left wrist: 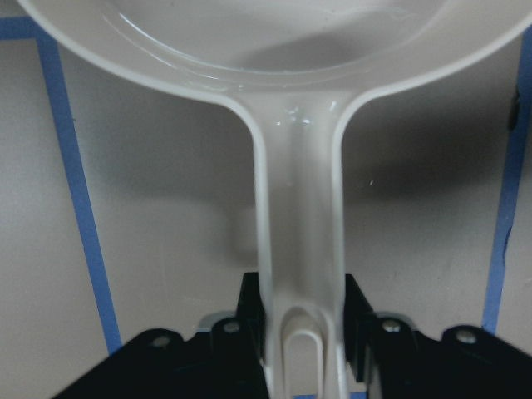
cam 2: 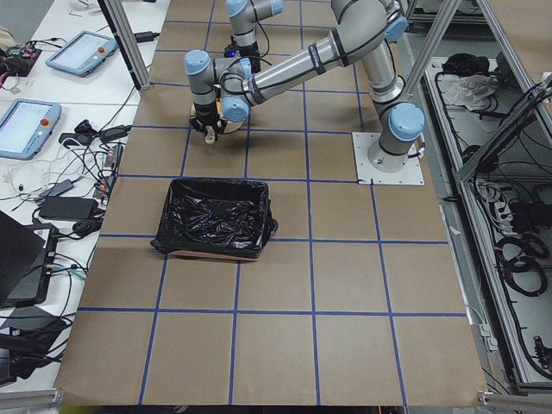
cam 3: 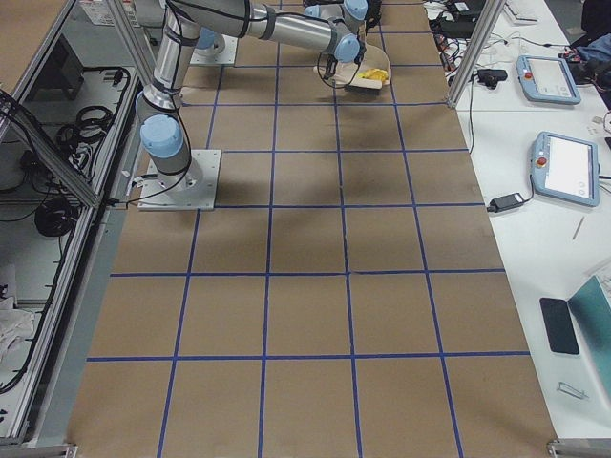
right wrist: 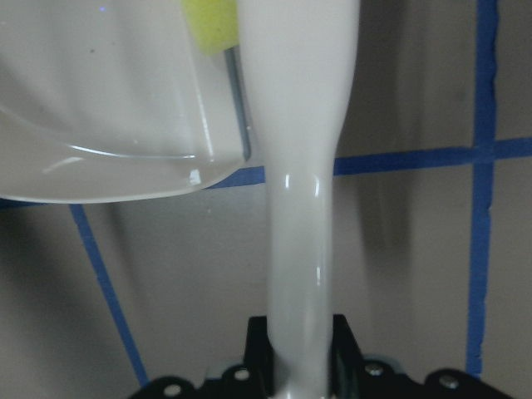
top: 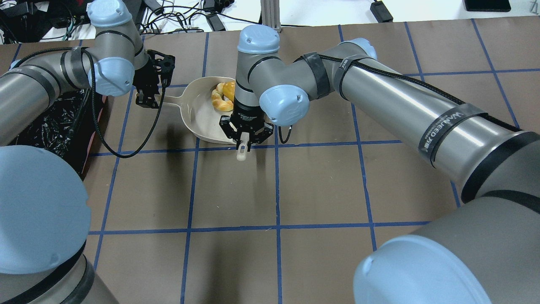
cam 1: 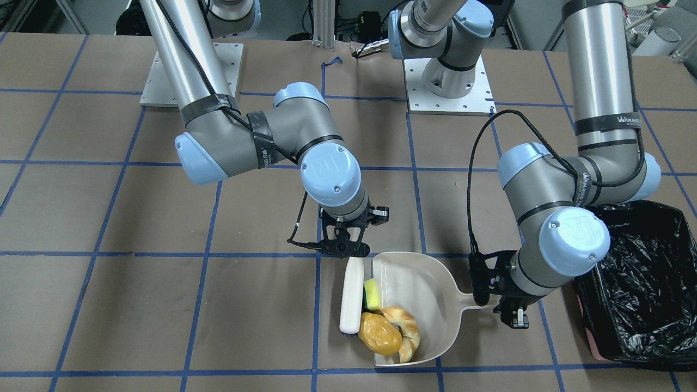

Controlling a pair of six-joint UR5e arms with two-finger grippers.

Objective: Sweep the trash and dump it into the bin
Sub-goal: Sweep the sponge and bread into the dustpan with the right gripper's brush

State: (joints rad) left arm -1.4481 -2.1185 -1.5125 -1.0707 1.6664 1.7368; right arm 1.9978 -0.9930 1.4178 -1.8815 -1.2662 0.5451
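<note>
The beige dustpan (cam 1: 419, 275) lies on the table with the trash at its mouth: the yellow sponge (cam 1: 372, 294), the glossy potato (cam 1: 379, 333) and the croissant (cam 1: 407, 326). My left gripper (cam 1: 493, 299) is shut on the dustpan handle (left wrist: 299, 233). My right gripper (cam 1: 344, 250) is shut on the handle of a white brush (cam 1: 352, 296), which lies against the trash along the dustpan's open edge. In the overhead view the croissant (top: 219, 100) and the potato (top: 229, 88) show in the dustpan (top: 198, 118); the sponge is hidden there. The black-lined bin (cam 1: 642, 283) stands beside my left arm.
The table is brown paper with a blue tape grid (cam 1: 207, 253). The arm base plates (cam 1: 446, 81) stand at the robot's side. The bin (cam 2: 216, 218) sits near the table edge on my left, with tablets and cables beyond it.
</note>
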